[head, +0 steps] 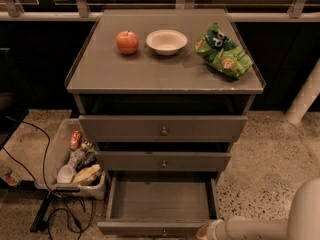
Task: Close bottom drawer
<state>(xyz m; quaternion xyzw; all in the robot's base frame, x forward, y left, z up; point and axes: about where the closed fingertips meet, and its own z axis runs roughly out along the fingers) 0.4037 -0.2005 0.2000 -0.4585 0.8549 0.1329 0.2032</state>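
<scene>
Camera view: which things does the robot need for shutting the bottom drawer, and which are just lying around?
Needed:
bottom drawer, pulled open
gripper, low by the drawer front's right end

Just lying about:
apple
bowl
green snack bag
litter bin

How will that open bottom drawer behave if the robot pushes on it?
The bottom drawer looks empty, so it is probably light and should slide in easily. It looks like a stiff box, so it likely won't flex, though a push near one corner might skew it. The pincer sits by the right end of its front.
</scene>
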